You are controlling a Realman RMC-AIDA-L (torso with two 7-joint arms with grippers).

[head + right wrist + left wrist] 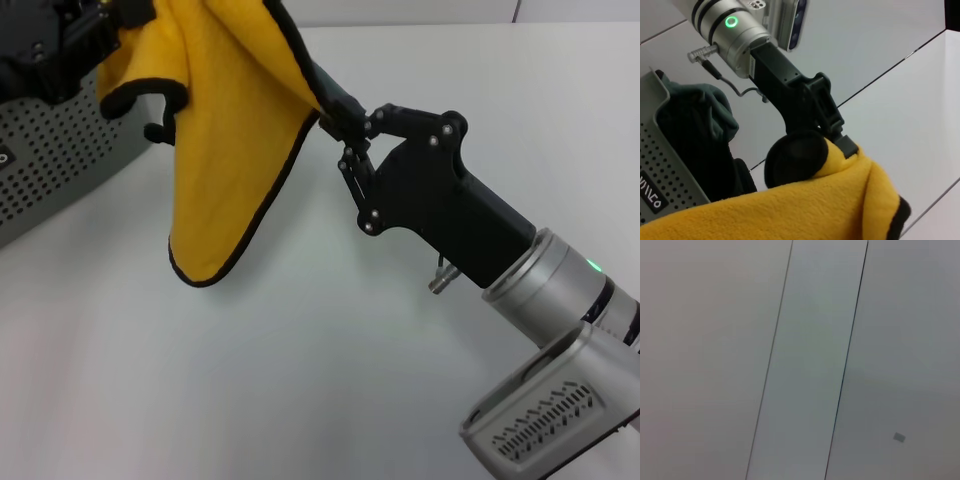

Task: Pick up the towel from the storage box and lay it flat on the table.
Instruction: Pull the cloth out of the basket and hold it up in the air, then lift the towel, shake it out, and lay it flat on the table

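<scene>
Towel [225, 130] hangs in the air just beside the box [50, 165], above the surface [300, 380]. Right gripper [335, 115] jaws are clamped on one edge, left gripper [840, 142] jaws pinch another: two holds to pass it from left gripper to right.

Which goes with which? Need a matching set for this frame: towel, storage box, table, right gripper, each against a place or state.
Things:
1. towel
2. storage box
3. table
4. right gripper

Descriptions:
A. grey, perforated, on the robot's left
B. white, beneath the hanging cloth
C. yellow, lifted off the surface, drooping
D. jaws closed on a black-stitched edge

Pairs: 1-C, 2-A, 3-B, 4-D.

The left gripper holds another part of the towel, up near the storage box.
</scene>
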